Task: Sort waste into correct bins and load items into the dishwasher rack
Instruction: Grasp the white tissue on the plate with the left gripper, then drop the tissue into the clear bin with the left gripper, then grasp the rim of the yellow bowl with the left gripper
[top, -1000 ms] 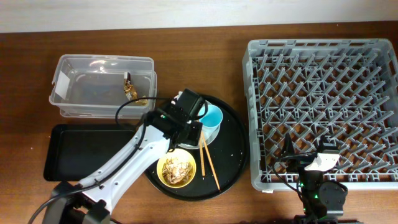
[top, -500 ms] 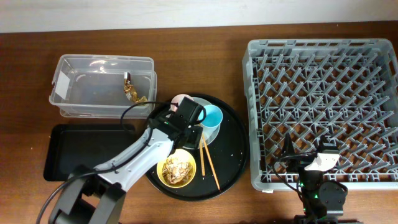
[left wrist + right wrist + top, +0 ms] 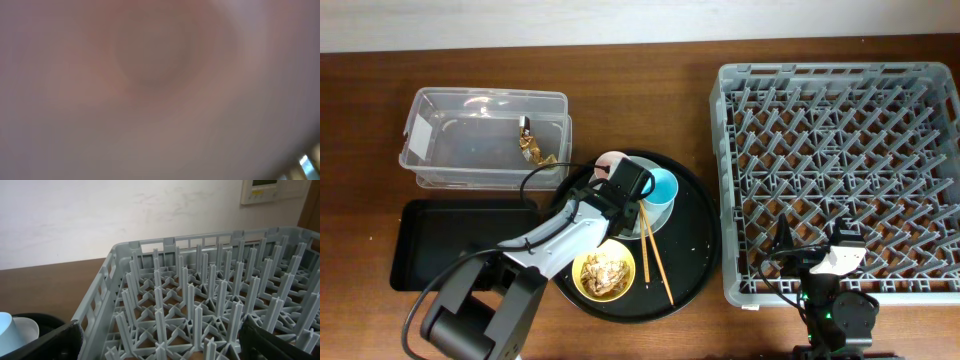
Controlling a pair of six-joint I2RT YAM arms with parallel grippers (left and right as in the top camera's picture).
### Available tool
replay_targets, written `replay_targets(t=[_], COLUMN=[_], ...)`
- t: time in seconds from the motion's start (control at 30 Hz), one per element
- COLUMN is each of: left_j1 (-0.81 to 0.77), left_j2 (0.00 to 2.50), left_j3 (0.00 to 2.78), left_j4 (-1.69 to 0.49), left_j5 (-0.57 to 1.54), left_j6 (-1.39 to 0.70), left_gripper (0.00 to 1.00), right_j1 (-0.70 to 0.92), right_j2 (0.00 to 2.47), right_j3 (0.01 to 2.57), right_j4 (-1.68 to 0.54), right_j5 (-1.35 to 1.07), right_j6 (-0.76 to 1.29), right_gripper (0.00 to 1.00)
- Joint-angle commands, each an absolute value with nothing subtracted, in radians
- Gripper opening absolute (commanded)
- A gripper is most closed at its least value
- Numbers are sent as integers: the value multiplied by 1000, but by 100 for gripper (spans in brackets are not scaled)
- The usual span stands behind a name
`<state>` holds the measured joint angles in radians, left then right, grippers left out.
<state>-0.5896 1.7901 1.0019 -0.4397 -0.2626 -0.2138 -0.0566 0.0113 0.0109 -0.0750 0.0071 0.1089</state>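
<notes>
Pink, nothing but pink, in the left wrist view: a soft blur fills it, too close to read. From overhead, the left gripper (image 3: 620,182) is low over the pale plate, in front of the pink cup (image 3: 607,160) at the back-left of the round black tray (image 3: 695,240). Much of the cup shows past the black wrist. Fingers spread or pinching? Can't tell from either view.

Just right of it, the blue cup (image 3: 663,185) stands on the pale plate (image 3: 658,215). The chopsticks (image 3: 655,255) lie slanted on the tray beside the yellow bowl (image 3: 578,275), which holds the food scraps (image 3: 605,272).

Over on the left, the clear tub (image 3: 485,93) holds the gold wrapper (image 3: 530,143). The shallow black tray (image 3: 450,245) lies in front of it on the wooden surface (image 3: 620,70).

The right gripper (image 3: 160,330) hangs at the near edge of the grey rack (image 3: 718,180). Its fingers (image 3: 45,342) are wide apart, with nothing held and only pegs ahead.
</notes>
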Motion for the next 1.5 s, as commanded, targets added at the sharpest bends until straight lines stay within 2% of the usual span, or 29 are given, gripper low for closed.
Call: replay_targets(t=[0.0,0.03,0.07,0.3,0.4,0.47,0.53,0.6,0.73,0.77,0.8,0.83,0.93,1.03,1.1,1.13,1.17,1.2,1.23,1.27,1.3,1.37,1.47], left_j1=[-585,-585,-585,-580,-390,-196,-73,-6,6,6,6,6,6,1,-28,-53,-76,-117,-142,-149,-149,-176,-327], left_j2=[1800,1795,1769,1353,1175,1178,1230,1359,1646,1682,1689,1683,1633,1472,1292,1202,1137,1070,1032,1010,994,1006,1047], left_j3=[996,996,996,998,1006,1006,1006,1006,1006,1006,1006,1007,1011,1011,1011,1011,1011,1011,1011,1011,1011,1010,1010], left_j4=[-442,-442,-450,-543,-517,-448,-364,-249,-52,-20,-14,-7,-5,-57,-261,-411,-537,-653,-695,-710,-738,-828,-889], left_j5=[-266,-266,-266,-274,-296,-289,-274,-273,-273,-273,-273,-271,-186,-141,-62,-17,52,179,225,225,268,293,263], left_j6=[-207,-207,-207,-208,-262,-302,-302,-302,-302,-301,-301,-301,-297,-298,-300,-302,-303,-302,-301,-301,-308,-390,-424], left_gripper=[20,11,9,10,4,1,1,10,24,50,87,93,95,94,84,84,85,99,99,95,52,49,45], right_j1=[-60,-60,-60,-60,-60,-60,-60,-60,-60,-60,-60,-60,-60,-60,-60,-60,-60,-60,-60,-60,-60,-60,-60], right_j2=[6,6,6,6,6,6,6,6,6,6,6,6,6,6,6,6,6,6,6,6,6,6,6], right_j3=[6,6,6,6,6,6,6,6,6,6,6,6,6,6,6,6,6,6,6,6,6,6,6], right_j4=[-80,-80,-80,-80,-80,-80,-80,-80,-80,-80,-80,-80,-80,-80,-80,-80,-80,-80,-80,-80,-80,-80,-80], right_j5=[12,12,12,12,12,12,12,12,12,12,12,12,12,12,12,12,12,12,12,12,12,12,12], right_j6=[113,113,113,113,113,113,113,113,113,113,113,113,113,113,113,113,113,113,113,113,113,113,113], right_gripper=[98,98,98,98,98,98,98,98,99,98,98,98,98,98,98,98,98,98,98,98,98,98,98])
